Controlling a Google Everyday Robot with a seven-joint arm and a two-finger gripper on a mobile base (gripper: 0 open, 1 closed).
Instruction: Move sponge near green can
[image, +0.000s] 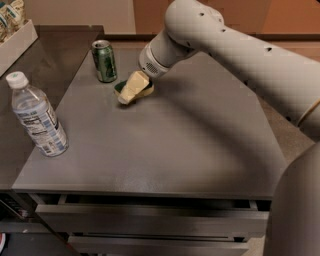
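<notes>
End effector (141, 80) sits in the upper middle of the frame, at the tip of the pale arm (235, 55), right against the sponge (131, 89) — whether it grips the sponge or only touches it cannot be told. The sponge lies tilted just lower left of the end effector, green scouring side up, with its long axis running roughly left to right. The green can (104, 61) stands upright just up-left of the sponge, near but apart — the placing looks almost done. Its pale markings are unreadable. The water bottle (37, 120), at left on the worktop (165, 150), has label print too small to read.
</notes>
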